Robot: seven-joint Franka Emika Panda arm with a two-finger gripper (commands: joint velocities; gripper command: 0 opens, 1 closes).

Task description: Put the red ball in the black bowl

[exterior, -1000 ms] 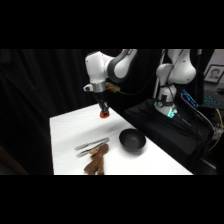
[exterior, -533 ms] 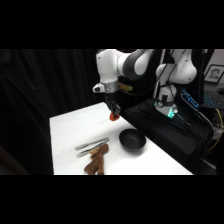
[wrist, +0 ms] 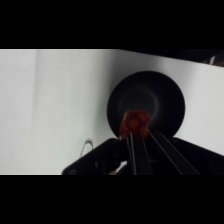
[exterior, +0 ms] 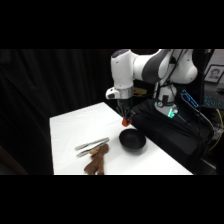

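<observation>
My gripper (exterior: pixel 126 119) hangs in the air just above and behind the black bowl (exterior: pixel 132 140), shut on the small red ball (exterior: pixel 125 121). In the wrist view the red ball (wrist: pixel 134 123) sits between the fingers, in front of the round black bowl (wrist: pixel 165 100), which lies on the white table below. The bowl looks empty.
Silver tongs (exterior: pixel 91 145) lie left of the bowl, with a brown plush toy (exterior: pixel 97 161) just in front of them near the table's (exterior: pixel 75 127) front edge. A black cloth lies along the table's right side under the arm's base.
The gripper has carried the red ball to the right and toward the bowl, from over the table's far end to just above the bowl's far rim.
</observation>
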